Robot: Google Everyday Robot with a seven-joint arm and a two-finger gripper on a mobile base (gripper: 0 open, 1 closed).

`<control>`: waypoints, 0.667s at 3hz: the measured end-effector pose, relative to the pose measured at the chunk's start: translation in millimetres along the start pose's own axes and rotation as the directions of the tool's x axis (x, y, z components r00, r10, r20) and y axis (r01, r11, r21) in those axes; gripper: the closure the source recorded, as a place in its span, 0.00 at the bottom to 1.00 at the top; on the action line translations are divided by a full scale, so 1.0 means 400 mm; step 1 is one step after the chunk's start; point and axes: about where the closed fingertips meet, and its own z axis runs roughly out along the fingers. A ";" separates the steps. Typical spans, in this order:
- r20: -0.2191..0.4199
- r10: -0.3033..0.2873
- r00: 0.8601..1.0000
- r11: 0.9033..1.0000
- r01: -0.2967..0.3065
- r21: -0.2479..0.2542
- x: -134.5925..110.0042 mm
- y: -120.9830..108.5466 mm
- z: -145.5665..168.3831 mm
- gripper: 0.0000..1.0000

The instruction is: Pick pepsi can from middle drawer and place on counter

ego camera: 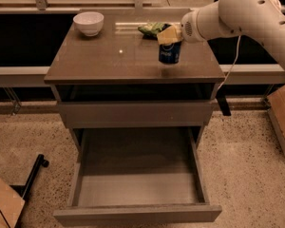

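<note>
The pepsi can (169,52) is dark blue and hangs upright just above the counter (114,56), toward its right side. My gripper (170,36) comes in from the right on the white arm and is shut on the can's top. The middle drawer (137,186) is pulled wide open below, and its bare floor shows nothing inside.
A white bowl (88,23) stands at the counter's back left. A green snack bag (153,29) lies at the back, just behind the can. A shallower closed drawer front (133,114) sits under the counter. Cardboard boxes (282,115) stand on the speckled floor at right and lower left.
</note>
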 end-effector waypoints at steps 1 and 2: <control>0.081 -0.013 0.997 1.000 0.015 -0.021 -0.047 0.001 0.022 0.85; 0.133 -0.038 0.990 0.999 0.040 -0.012 -0.049 -0.005 0.049 0.61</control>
